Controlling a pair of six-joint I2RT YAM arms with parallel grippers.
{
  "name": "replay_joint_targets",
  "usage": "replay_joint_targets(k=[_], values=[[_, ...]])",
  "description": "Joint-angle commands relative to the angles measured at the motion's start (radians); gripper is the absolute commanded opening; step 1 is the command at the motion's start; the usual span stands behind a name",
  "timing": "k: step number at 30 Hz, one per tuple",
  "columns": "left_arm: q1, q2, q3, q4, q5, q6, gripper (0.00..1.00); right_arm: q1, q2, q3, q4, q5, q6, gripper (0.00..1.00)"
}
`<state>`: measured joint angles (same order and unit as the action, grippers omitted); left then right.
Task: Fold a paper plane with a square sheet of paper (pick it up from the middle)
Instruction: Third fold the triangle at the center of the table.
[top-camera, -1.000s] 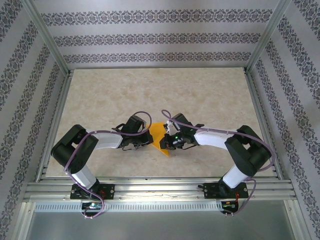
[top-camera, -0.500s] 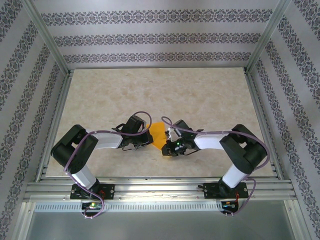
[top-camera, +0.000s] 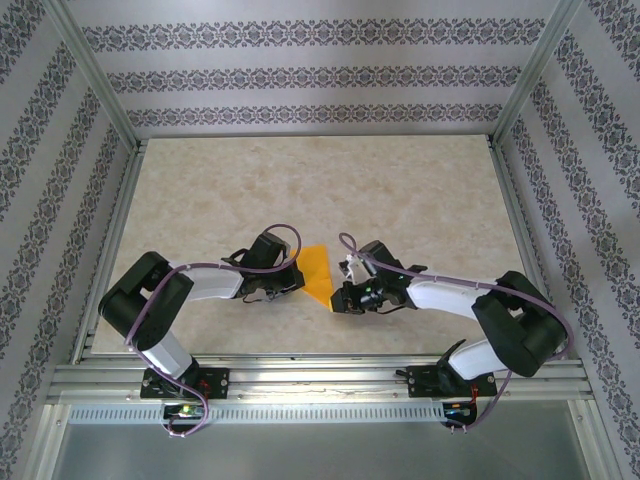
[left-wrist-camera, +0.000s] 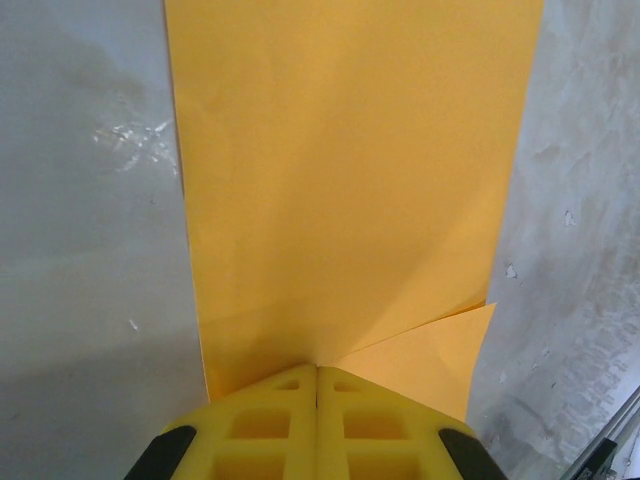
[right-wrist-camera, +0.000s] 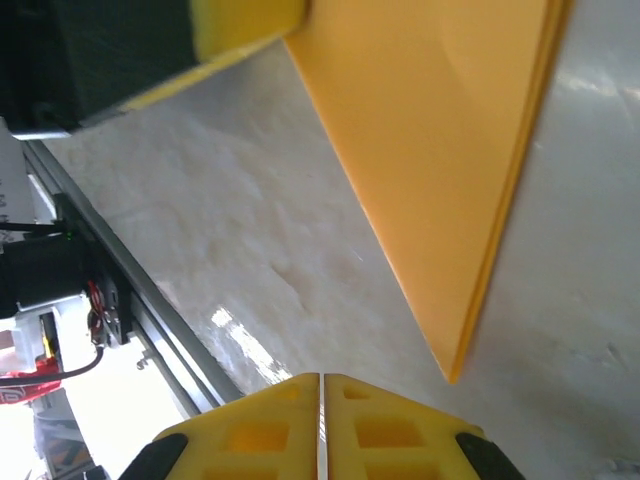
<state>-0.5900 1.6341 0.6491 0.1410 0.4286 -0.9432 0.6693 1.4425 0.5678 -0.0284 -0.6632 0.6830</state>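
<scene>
The orange sheet of paper (top-camera: 317, 270) is folded into layers, with a pointed tip toward the near edge, and lies at the middle of the table. My left gripper (top-camera: 296, 282) is shut on its left edge. In the left wrist view the paper (left-wrist-camera: 350, 180) runs away from the closed left gripper (left-wrist-camera: 317, 368), with a folded flap at lower right. My right gripper (top-camera: 338, 300) is slightly open and holds nothing, just right of the tip. In the right wrist view the paper's point (right-wrist-camera: 430, 150) lies a short way beyond the right gripper (right-wrist-camera: 321, 376).
The marbled table (top-camera: 400, 190) stretches away behind the arms. An aluminium rail (top-camera: 320, 375) runs along the near edge, and the rail (right-wrist-camera: 130, 300) also appears in the right wrist view. Patterned walls and frame posts enclose the other three sides.
My right gripper has pulled back from the paper toward the right and the near edge. More of the paper now shows, flatter on the table. The left gripper kept its hold.
</scene>
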Motion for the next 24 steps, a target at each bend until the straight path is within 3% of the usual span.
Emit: replay_joint_targets(k=[1, 14, 24], values=[[-0.006, -0.005, -0.024, -0.057, -0.035, -0.006, 0.01, -0.003, 0.027, 0.06, 0.016, -0.007, 0.003, 0.1], [-0.005, 0.015, -0.001, -0.061, -0.022, 0.001, 0.01, 0.002, 0.214, 0.123, -0.027, 0.03, -0.011, 0.09], [-0.004, -0.004, 0.008, -0.087, -0.052, 0.026, 0.01, -0.013, 0.107, 0.031, -0.044, -0.003, -0.017, 0.06]])
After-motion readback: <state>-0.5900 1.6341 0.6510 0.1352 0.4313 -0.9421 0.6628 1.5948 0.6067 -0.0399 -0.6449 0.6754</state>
